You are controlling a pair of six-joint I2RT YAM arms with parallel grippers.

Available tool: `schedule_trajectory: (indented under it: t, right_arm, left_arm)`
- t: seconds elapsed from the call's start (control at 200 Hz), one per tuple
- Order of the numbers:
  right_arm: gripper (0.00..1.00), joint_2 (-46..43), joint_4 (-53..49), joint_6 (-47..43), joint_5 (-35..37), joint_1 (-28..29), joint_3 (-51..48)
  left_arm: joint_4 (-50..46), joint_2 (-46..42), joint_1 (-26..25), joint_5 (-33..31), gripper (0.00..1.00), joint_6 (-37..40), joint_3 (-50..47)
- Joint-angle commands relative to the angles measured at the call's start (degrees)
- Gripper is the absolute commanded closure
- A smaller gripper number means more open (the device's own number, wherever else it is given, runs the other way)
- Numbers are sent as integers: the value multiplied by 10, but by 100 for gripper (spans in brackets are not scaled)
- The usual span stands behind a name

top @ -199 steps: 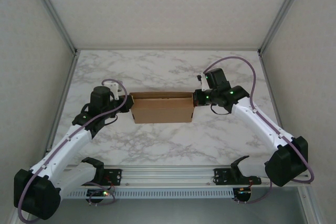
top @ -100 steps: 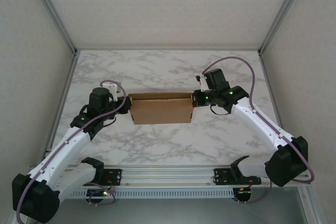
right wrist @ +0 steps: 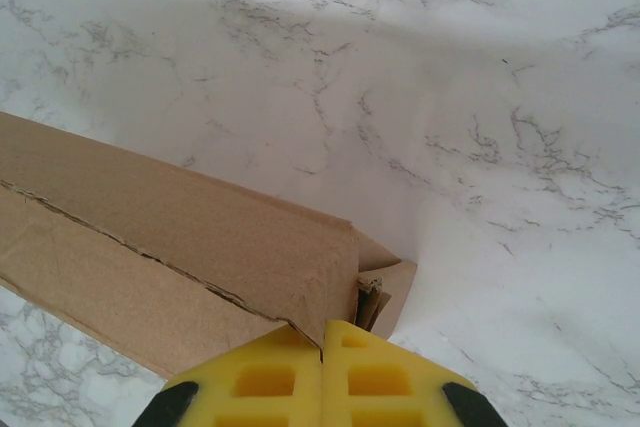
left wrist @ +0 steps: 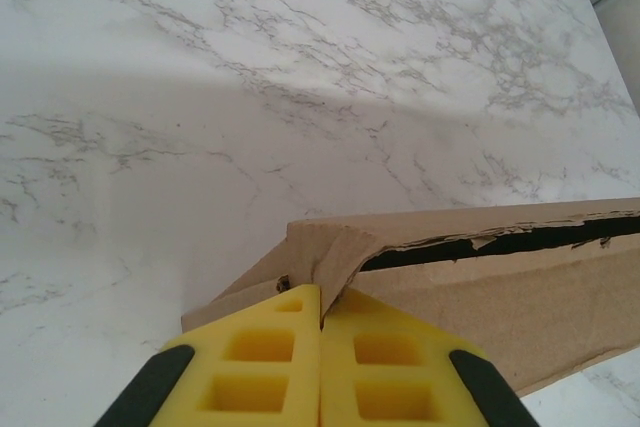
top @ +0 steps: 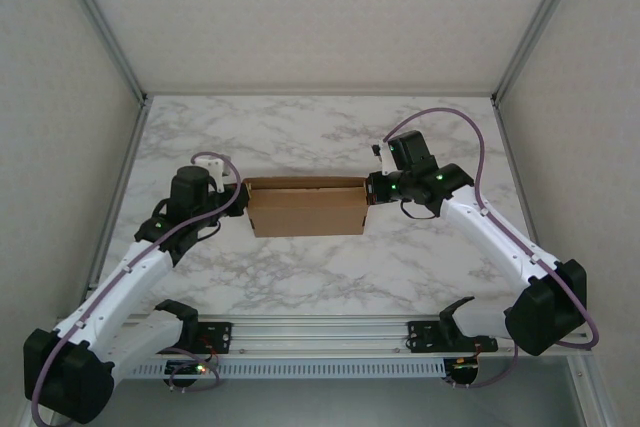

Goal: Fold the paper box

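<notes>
A counter (top: 320,137) of white marble pattern, crossed by grey veins, was seen spread under an enclosure. Behind the counter a plain off-white back wall (top: 320,17) was set, and a textured left wall (top: 50,147) and right wall (top: 590,127) were raised along the counter's sides. Two slanted metal struts (top: 100,22) (top: 538,22) were fixed at the counter's far corners. Along the counter's near edge a slotted aluminium rail (top: 320,325) was mounted, with a perforated strip (top: 320,370) just below it. In the wrist views a soft grey shadow was cast across the counter's surface.

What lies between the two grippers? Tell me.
The box, in the top view: left gripper shut on its left end, right gripper on its right end.
</notes>
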Motion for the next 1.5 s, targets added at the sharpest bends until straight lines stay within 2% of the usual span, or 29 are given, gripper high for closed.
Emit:
schedule_trajectory:
  t: [0.0,0.2,0.701,0.831,1.132,1.247,1.497]
  right_arm:
    - [100,8,-63,-3,19,1,-27]
    - [100,0,-65,-26,37,1,-32]
    - [100,2,-71,-34,35,1,-25]
    - [100,-3,-59,-20,24,1,-36]
    - [100,-72,32,2,35,7,-116]
    - [100,-104,64,6,48,8,-153]
    - [100,-146,108,28,49,11,-212]
  left_arm:
    - [-26,5,-6,-40,95,-5,-6]
    - [-55,1,-8,-89,97,26,17]
    - [-46,-1,-30,-100,98,34,10]
    - [-27,0,-55,-99,98,9,-7]
    - [31,-79,-138,-221,100,-75,-82]
    - [48,-105,-153,-241,100,-111,-114]
    - [60,-101,-196,-276,100,-153,-143]
